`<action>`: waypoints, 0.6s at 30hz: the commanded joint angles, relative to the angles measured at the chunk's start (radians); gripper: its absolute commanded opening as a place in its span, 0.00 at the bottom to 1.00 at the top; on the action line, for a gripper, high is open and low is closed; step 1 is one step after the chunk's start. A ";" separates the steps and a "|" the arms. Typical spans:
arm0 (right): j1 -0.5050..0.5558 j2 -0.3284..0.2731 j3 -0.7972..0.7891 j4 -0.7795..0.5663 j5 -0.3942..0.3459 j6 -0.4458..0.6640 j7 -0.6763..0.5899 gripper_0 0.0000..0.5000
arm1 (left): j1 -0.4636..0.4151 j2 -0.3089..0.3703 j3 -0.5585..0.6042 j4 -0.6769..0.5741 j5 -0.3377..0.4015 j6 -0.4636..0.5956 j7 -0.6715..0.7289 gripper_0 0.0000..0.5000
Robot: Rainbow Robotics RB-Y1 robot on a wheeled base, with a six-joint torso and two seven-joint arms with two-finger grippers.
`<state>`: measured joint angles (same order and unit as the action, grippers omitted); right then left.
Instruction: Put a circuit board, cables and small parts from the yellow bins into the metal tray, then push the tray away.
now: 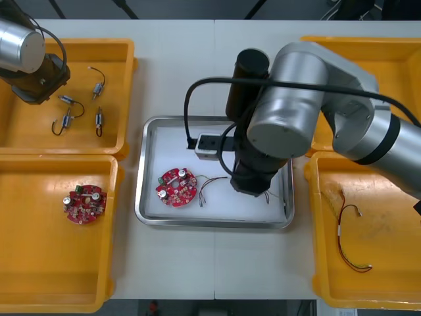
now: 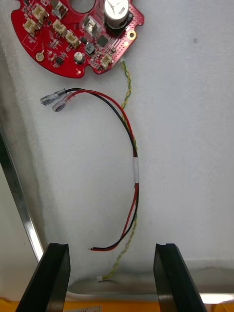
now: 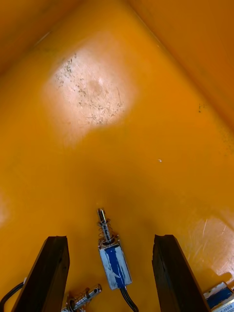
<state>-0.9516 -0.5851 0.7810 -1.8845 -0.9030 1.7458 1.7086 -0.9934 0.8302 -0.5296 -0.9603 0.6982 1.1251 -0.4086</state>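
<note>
Right claw (image 2: 111, 246): over the metal tray (image 1: 146, 197), close to its right rim, above the white inside. Fingers spread wide, gripping nothing and touching nothing.

Between those fingers, on the tray floor: the loose ends of a red and black cable (image 2: 136, 170) and of a thin twisted yellow cable (image 2: 127, 92). Both run leftward from the claw toward a round red circuit board (image 2: 73, 34) in the tray's left half. The red and black cable ends in two clear-sleeved terminals just short of the board; the yellow one reaches the board's edge.

Obstruction: in the front view the right arm hangs over the tray's right half and covers that part of the floor.

Left claw (image 3: 109, 239): low inside the far-left yellow bin (image 1: 20, 125). Fingers spread apart, empty. A small metal part with a blue label (image 3: 114, 258) lies on the bin floor between them, touching neither finger. More small metal parts (image 1: 99, 120) with dark leads are scattered in the same bin, to the right of the claw.

Near-left yellow bin (image 1: 39, 263): a second circuit board (image 1: 84, 203), lying flat.

Near-right yellow bin (image 1: 388, 276): a red and black cable and a thin yellow cable (image 1: 342, 243), loosely curved.

Far-right yellow bin (image 1: 395, 59): partly behind the right arm.

Desk (image 1: 177, 72): light top, carrying the tray at centre between the bins.
</note>
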 commanded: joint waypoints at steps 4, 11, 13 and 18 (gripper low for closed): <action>0.007 -0.070 -0.192 -0.065 -0.056 0.110 -0.178 1.00 | -0.050 -0.013 -0.009 0.002 0.040 -0.016 0.027 1.00; 0.019 -0.148 -0.286 -0.064 -0.079 0.147 -0.429 1.00 | -0.050 -0.016 -0.015 0.012 0.053 -0.021 0.027 1.00; 0.025 -0.191 -0.299 -0.064 -0.088 0.147 -0.526 1.00 | -0.050 -0.016 -0.024 0.026 0.076 -0.037 0.025 1.00; 0.036 -0.277 -0.322 -0.064 -0.108 0.144 -0.704 1.00 | -0.050 -0.016 -0.059 0.045 0.098 -0.083 0.024 1.00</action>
<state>-0.9310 -0.7857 0.5023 -1.9178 -0.9900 1.8866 1.0790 -0.9934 0.8244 -0.5474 -0.9279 0.7779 1.0687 -0.4086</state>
